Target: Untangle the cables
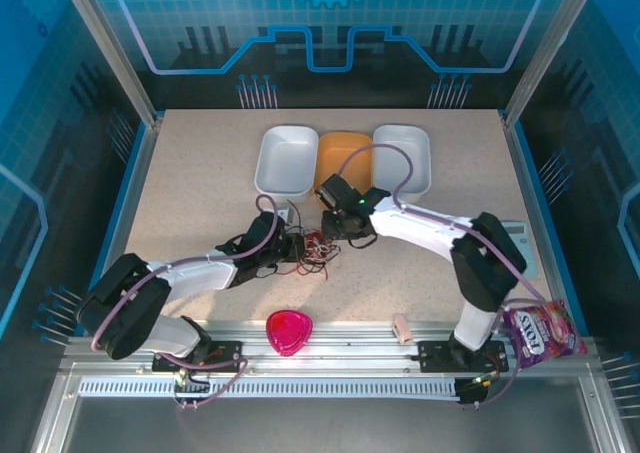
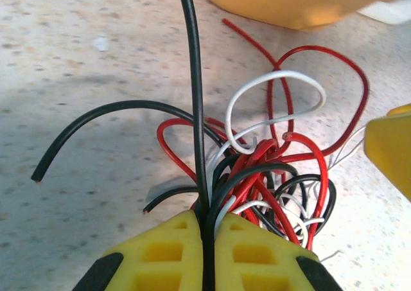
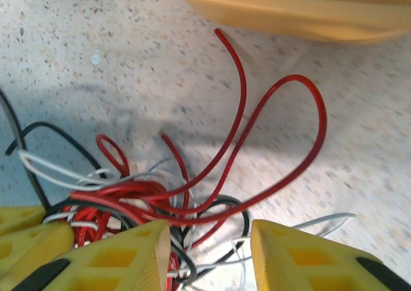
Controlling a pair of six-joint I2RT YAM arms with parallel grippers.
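From above, the cables (image 1: 318,248) are a small blur on the table (image 1: 200,193) before the orange tray (image 1: 335,143), fingertips lost among them. Wrist views are clearer: the left gripper (image 2: 207,230) pinches one black cable (image 2: 192,79) tight; the right gripper (image 3: 212,239) stands part open astride the tangle, gripping nothing.

Speckled table (image 1: 200,173): cables (image 1: 318,248) tangled centre; behind, orange tray (image 1: 345,153) between white trays (image 1: 287,161) (image 1: 405,153).

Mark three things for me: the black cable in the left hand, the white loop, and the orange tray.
black cable (image 2: 193,79): left wrist view, on its upright stretch.
white loop (image 2: 302,77): left wrist view, top of the arch.
orange tray (image 2: 289,5): left wrist view, its near wall.
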